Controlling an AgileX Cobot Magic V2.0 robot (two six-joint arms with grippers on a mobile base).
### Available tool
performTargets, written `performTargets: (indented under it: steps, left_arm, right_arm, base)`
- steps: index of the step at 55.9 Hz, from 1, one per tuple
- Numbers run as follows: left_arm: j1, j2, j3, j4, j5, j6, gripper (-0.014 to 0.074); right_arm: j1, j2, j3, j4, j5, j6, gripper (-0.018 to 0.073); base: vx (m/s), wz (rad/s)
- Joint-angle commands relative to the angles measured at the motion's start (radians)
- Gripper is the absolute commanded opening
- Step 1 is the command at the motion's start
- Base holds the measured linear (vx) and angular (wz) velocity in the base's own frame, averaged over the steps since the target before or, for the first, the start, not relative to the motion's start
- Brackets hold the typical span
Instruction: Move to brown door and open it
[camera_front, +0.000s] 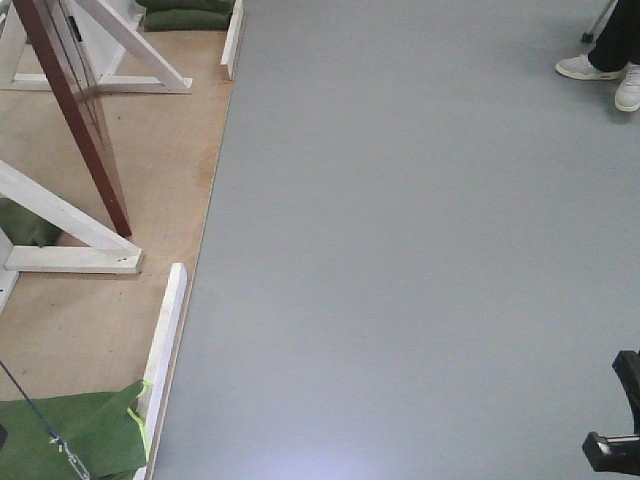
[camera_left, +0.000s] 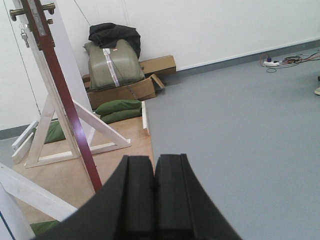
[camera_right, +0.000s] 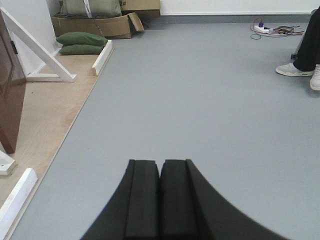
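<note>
Brown door (camera_front: 75, 110) at far left, held upright by its white brace frame (camera_front: 70, 225) on a plywood platform (camera_front: 160, 170), well apart from left tool (camera_left: 154, 165) and right tool (camera_right: 160, 167), both clenched empty, presumably tucked for the approach.

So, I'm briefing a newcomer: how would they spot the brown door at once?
Look left of the grey floor to the pale plywood platform. Among its white wooden braces stands the glossy reddish-brown wooden door, seen edge-on; it alone is dark, with a brass handle.
</note>
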Motion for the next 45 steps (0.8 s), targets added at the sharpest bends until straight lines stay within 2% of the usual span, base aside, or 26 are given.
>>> performTargets:
  steps: [1,45]
  left_arm:
    - [-0.005,-0.014,-0.017,-0.011,-0.076,-0.003,-0.0006]
    - [-0.005,-0.014,-0.017,-0.011,-0.076,-0.003,-0.0006]
  right_arm:
    - [-0.001,-0.006,0.004,-0.003,-0.076,-0.006,0.0000]
    - [-0.001,-0.006,0.004,-0.003,-0.076,-0.006,0.0000]
  base:
    - [0.00,0.00]
    - [0.00,0.00]
